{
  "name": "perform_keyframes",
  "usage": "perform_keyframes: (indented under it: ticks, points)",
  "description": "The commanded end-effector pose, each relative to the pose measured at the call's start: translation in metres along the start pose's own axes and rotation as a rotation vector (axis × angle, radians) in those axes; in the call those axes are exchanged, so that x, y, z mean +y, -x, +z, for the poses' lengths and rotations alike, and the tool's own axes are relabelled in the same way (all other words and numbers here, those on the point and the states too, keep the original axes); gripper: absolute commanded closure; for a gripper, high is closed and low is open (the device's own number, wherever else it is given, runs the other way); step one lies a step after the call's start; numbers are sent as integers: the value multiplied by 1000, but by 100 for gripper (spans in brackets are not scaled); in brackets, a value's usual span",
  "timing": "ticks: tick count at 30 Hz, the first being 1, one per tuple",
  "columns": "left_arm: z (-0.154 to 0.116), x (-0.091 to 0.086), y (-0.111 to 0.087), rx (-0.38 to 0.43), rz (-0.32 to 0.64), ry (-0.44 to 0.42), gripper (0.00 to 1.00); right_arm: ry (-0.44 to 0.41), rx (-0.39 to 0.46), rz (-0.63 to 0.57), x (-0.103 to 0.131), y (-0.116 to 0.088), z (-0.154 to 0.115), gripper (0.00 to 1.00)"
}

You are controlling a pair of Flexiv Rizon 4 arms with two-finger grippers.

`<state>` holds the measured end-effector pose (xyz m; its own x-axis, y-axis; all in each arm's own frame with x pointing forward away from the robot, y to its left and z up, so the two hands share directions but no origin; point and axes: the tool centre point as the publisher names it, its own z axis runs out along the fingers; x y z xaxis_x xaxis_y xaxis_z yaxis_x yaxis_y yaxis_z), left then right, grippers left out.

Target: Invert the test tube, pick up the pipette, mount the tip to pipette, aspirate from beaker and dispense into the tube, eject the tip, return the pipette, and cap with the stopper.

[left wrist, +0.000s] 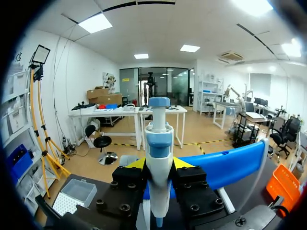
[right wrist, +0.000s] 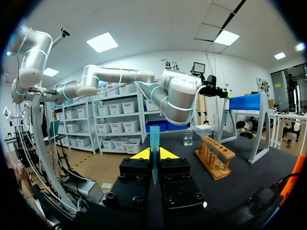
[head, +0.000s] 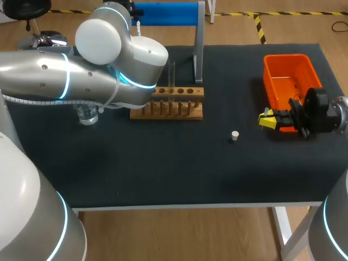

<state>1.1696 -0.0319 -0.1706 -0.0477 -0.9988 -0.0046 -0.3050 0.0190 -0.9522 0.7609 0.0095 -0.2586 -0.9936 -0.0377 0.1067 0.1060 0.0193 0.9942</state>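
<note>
Pipette (left wrist: 159,143) sits clamped upright in the left gripper (left wrist: 159,168), just in front of the blue stand (head: 163,13) at the head view's top centre. The right gripper (right wrist: 154,155), at the frame's right edge by the orange bin (head: 288,70), is closed on the blue tip (right wrist: 154,136). Joining them in mid-air is the hazard: slight misalignment would likely push the thin tip askew or slide it through the fingers. A low sweep of the left arm (head: 109,60) could also clip the rack (head: 168,106) and test tube (head: 172,76).

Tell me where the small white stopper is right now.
In the head view, the small white stopper stands alone on the black table, right of the middle, between the wooden tube rack and the right gripper.
</note>
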Motion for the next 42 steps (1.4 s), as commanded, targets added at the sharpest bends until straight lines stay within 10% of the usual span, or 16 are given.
perform_keyframes:
  ticks: [1, 23, 30, 42]
  points:
    - [-14, -7, -1, 22, 20, 25, 100, 0, 1, -1, 0, -1, -1, 100]
    - [-145, -15, -13, 379, 102, 20, 100, 0, 1, -1, 0, -1, -1, 100]
    - [-189, -16, -25, 668, 137, 11, 100, 0, 1, -1, 0, -1, -1, 100]
    - [-189, -16, -25, 668, 137, 11, 100, 0, 1, -1, 0, -1, -1, 100]
